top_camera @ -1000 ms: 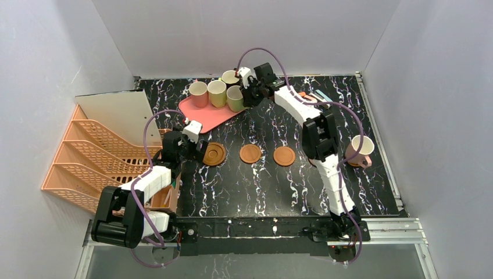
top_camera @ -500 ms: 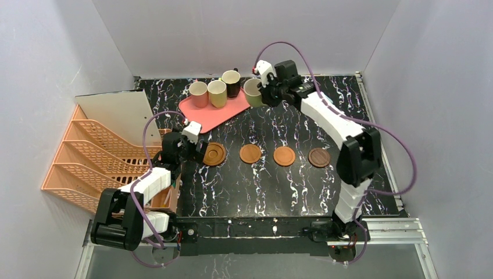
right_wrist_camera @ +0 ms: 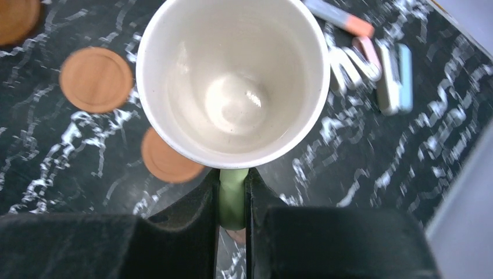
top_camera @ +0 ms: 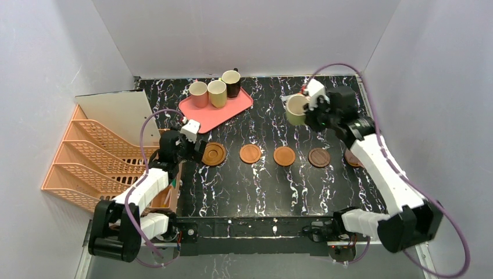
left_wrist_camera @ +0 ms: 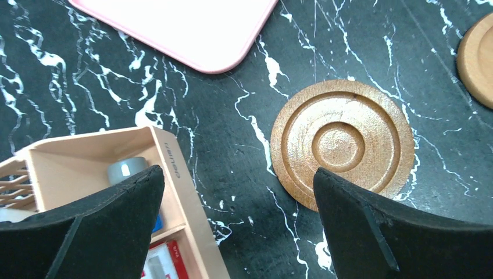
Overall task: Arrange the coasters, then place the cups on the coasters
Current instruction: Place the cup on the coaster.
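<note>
Several brown coasters lie in a row across the table: a ringed coaster, two plain orange ones and a dark one. The edge of one more disc shows beside the right forearm. A pink cup, a yellow-green cup and a dark brown cup stand on the pink tray. My right gripper is shut on the handle of the green cup, held in the air at the back right. My left gripper is open, empty, just left of the ringed coaster.
An orange file rack and a white board stand at the left. A small tan organizer box sits under my left finger. Pastel sticks lie on the table below the held cup. Grey walls enclose the table.
The right arm has lifted the green cup off the tray and carried it right and toward the front. The left arm has barely moved and stays open.
</note>
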Controlling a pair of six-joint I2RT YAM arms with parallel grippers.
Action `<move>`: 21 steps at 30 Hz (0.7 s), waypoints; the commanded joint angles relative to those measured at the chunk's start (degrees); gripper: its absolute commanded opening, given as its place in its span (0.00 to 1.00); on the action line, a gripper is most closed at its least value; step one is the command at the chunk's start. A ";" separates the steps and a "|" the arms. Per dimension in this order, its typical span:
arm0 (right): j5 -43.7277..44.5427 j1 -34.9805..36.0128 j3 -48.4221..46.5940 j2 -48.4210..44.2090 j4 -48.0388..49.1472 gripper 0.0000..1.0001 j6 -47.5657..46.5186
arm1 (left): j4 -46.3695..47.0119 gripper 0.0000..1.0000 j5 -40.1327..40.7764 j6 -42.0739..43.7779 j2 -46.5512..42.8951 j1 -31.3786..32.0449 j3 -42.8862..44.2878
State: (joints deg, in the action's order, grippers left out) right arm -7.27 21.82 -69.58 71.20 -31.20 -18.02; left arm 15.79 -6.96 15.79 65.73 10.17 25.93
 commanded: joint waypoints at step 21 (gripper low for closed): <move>5.18 -8.76 20.85 -17.09 7.09 0.01 0.66 | -2.21 0.98 -4.83 -0.59 -17.73 -0.77 -8.37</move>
State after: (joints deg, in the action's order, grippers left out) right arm -3.18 13.19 -48.71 52.93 -31.48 -18.15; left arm 11.88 -11.38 15.40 49.65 9.80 18.59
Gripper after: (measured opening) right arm 0.231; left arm 0.981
